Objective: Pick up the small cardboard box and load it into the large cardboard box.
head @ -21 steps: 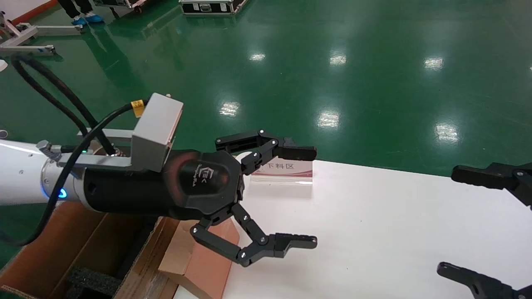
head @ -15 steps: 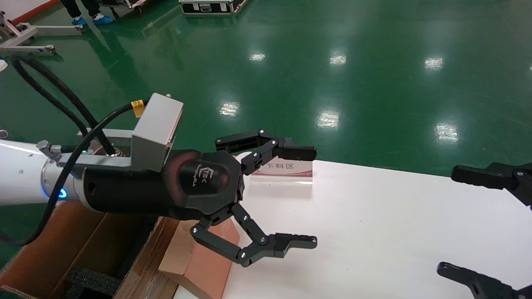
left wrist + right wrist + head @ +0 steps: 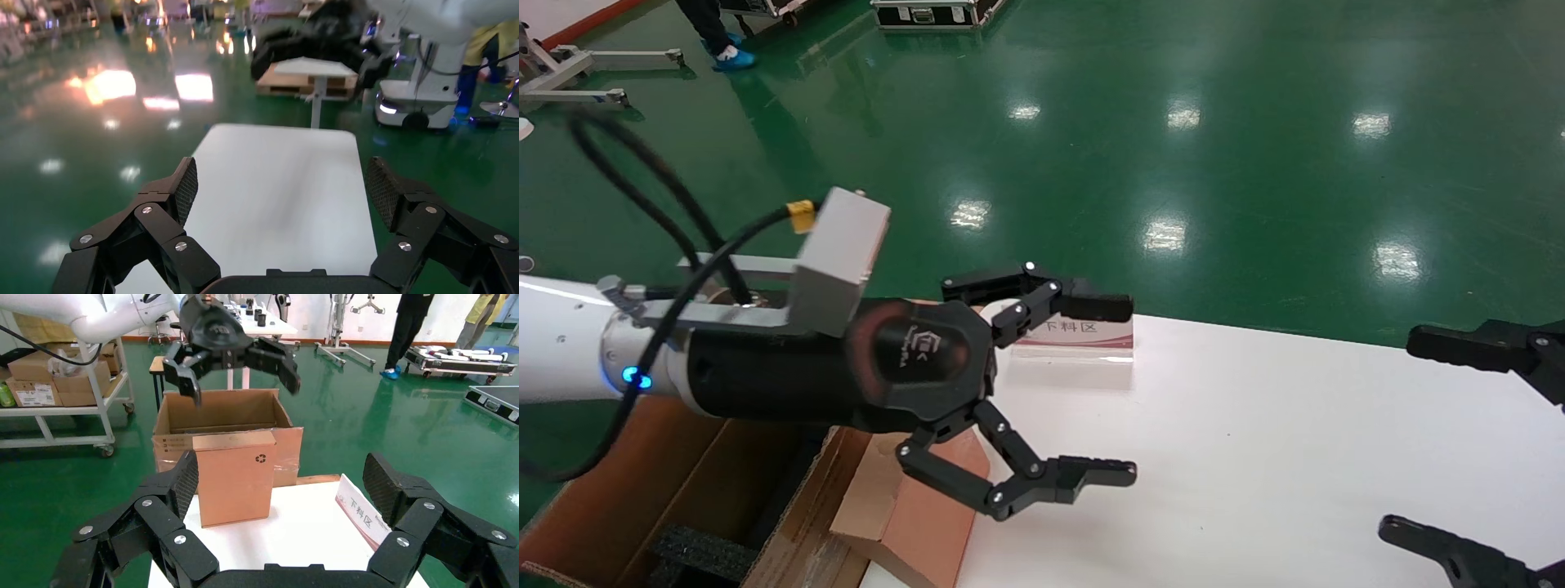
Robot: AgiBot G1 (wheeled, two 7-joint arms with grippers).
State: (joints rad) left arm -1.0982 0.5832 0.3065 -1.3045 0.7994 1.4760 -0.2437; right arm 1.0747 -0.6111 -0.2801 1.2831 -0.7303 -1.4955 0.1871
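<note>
Across the green floor (image 3: pixel 1173 147) stretches the white worktop (image 3: pixel 1254 457), its near-left end meeting the large cardboard box (image 3: pixel 183 419); that carton stands on the floor just beyond the worktop's end, its top open, flaps up, black foam showing inside in the head view, clear tape on its front wall in the right wrist view; the small cardboard box (image 3: pixel 234 476) stands upright on the worktop's edge, right against the carton's front wall, its recycling mark facing the right wrist camera; in the head view only its top and one face show under the left arm; the left hand (image 3: pixel 1109 390) hovers above the worktop near that end, over and just past the small box, fingers spread wide, holding nothing and touching nothing; the right hand (image 3: pixel 1397 437) sits at the far right edge of the head view, low over the worktop, well apart from both boxes, fingers likewise wide apart and empty; a small sign (image 3: pixel 1083 336) with red trim and printed characters stands on the worktop's far edge, behind the left hand's upper finger.
</note>
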